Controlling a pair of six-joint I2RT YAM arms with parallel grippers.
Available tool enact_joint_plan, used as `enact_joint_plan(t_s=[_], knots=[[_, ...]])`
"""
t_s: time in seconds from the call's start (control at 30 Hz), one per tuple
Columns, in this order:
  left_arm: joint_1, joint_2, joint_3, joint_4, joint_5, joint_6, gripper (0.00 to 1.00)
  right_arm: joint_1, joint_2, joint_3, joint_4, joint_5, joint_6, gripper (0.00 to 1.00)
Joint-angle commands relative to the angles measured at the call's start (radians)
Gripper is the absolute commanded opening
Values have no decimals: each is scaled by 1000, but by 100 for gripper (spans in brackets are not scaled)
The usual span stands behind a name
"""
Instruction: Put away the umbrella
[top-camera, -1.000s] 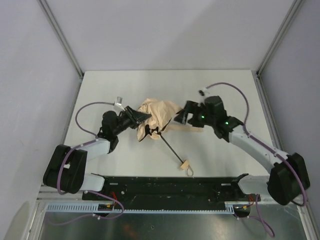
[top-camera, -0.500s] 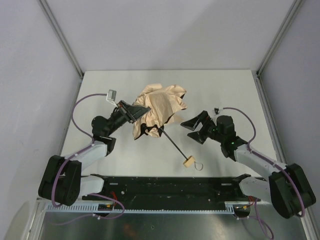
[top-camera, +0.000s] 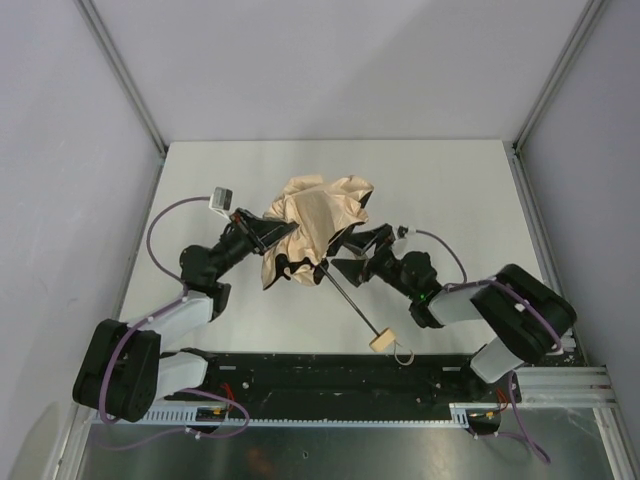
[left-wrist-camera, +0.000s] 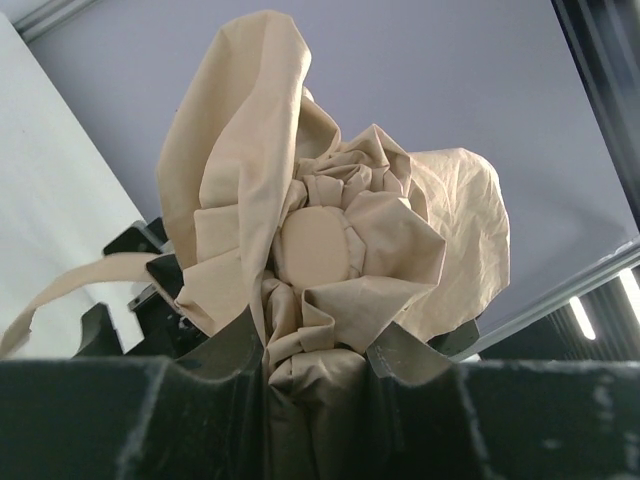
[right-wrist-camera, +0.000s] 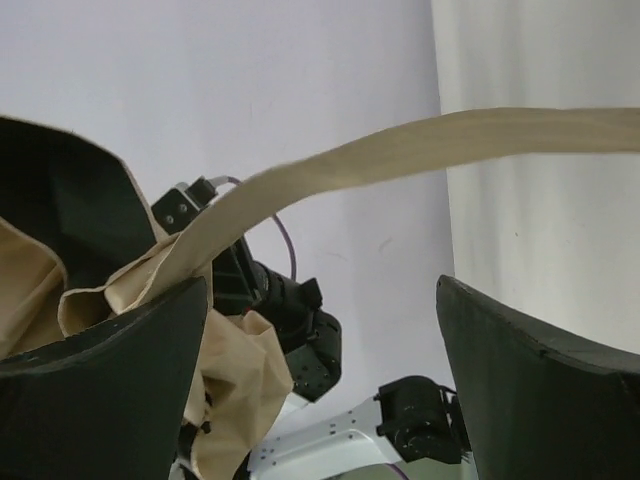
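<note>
The umbrella's crumpled tan canopy (top-camera: 318, 222) is held up off the table at centre. My left gripper (top-camera: 283, 232) is shut on a bunch of the fabric, which is wedged between its jaws in the left wrist view (left-wrist-camera: 318, 385). The thin black shaft (top-camera: 350, 302) slants down toward the near edge and ends in the pale knob handle (top-camera: 380, 341) with its loop strap (top-camera: 403, 353). My right gripper (top-camera: 341, 255) stands wide open just right of the canopy's lower edge, above the shaft, with nothing between its fingers (right-wrist-camera: 320, 290). A tan strap (right-wrist-camera: 400, 150) crosses above it.
The black rail (top-camera: 330, 372) along the near edge lies just below the handle. White table (top-camera: 450, 190) is bounded by grey walls on the left, back and right. The left arm (right-wrist-camera: 290, 310) shows beyond the right gripper's fingers.
The right arm left the canopy's right side, pulled back and swung in low next to the shaft, jaws opening wider. The left gripper raised the canopy; the handle slid toward the near edge.
</note>
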Motion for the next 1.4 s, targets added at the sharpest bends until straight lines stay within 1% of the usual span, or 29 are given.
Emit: enact_joint_plan(t_s=[0.0, 0.07, 0.13, 0.27, 0.4, 0.53, 0.63, 0.7, 0.8, 0.9, 1.1, 1.17, 1.23, 1.37], knots=[[-10, -25, -4, 194, -16, -75, 0, 36, 79, -84, 394, 179, 134, 99], [-11, -25, -7, 200, -27, -81, 0, 45, 65, -124, 407, 223, 121, 99], [-10, -22, -8, 202, -42, -92, 0, 47, 26, -146, 372, 222, 93, 99], [-10, -6, 7, 205, -42, -99, 0, 73, -110, -179, 139, 242, 56, 99], [-10, -7, 11, 207, -51, -97, 0, 127, -262, -220, 5, 384, 63, 99], [-13, -5, 20, 210, -42, -114, 0, 138, -348, -154, -154, 436, 45, 100], [-15, -14, 23, 215, -30, -122, 0, 133, -340, -105, -218, 440, 73, 99], [-18, -18, 24, 216, -20, -128, 0, 125, -310, -80, -228, 427, 103, 99], [-19, -23, 25, 221, -8, -134, 0, 105, -237, -51, -180, 384, 139, 99], [-22, -32, 22, 229, -2, -136, 0, 84, -183, -43, -140, 362, 161, 94], [-31, -46, 27, 247, 24, -135, 0, 55, -151, -34, -110, 354, 165, 91], [-39, -41, 30, 256, 37, -135, 0, 44, -138, -28, -102, 330, 179, 85], [-46, -35, 36, 267, 56, -135, 0, 41, -127, -21, -87, 308, 182, 76], [-50, -22, 35, 283, 92, -132, 0, 23, -116, -15, -71, 259, 171, 44]])
